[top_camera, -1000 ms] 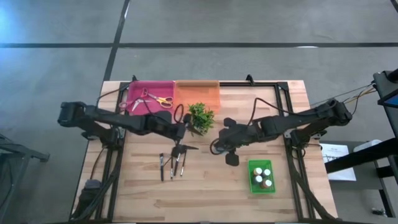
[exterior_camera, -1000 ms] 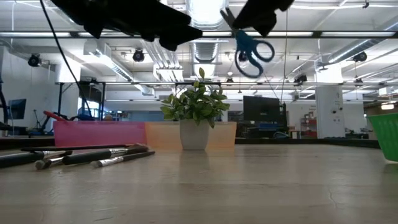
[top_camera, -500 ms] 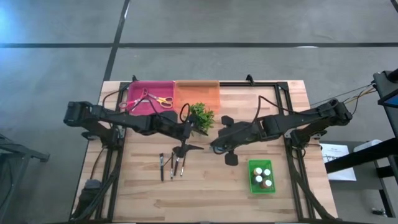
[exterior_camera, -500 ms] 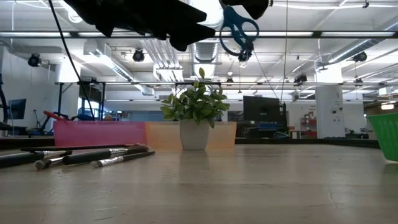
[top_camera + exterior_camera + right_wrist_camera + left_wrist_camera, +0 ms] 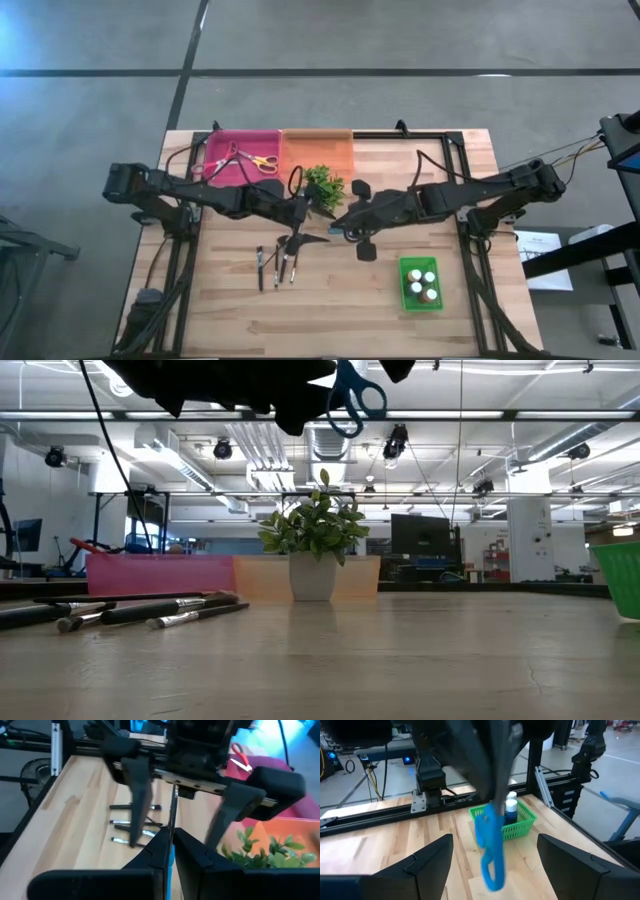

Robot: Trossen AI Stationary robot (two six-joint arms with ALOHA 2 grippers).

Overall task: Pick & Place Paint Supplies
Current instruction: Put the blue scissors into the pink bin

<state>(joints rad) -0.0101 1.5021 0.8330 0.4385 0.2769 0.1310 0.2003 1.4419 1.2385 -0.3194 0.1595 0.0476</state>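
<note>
Right gripper [image 5: 338,226] pinches blue scissors [image 5: 350,400] between my left gripper's [image 5: 492,851] wide-spread fingers, above the wooden table [image 5: 470,185] where I see pink bin [image 5: 215,150], orange bin [image 5: 318,150], plant [image 5: 314,538], brushes [image 5: 277,265] and green basket [image 5: 420,283] of paint bottles [image 5: 422,283].

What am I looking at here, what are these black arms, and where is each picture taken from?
This is a robot with two dark arms working over a wooden table. One picture looks straight down from above, one looks level across the tabletop, and two come from cameras on the arms' wrists. On the table lie thin brushes, a green basket of small paint bottles, a potted plant, a pink tray and an orange tray. The arms meet above the middle. The right gripper holds blue scissors in the air, and the left gripper is open, facing them.
</note>
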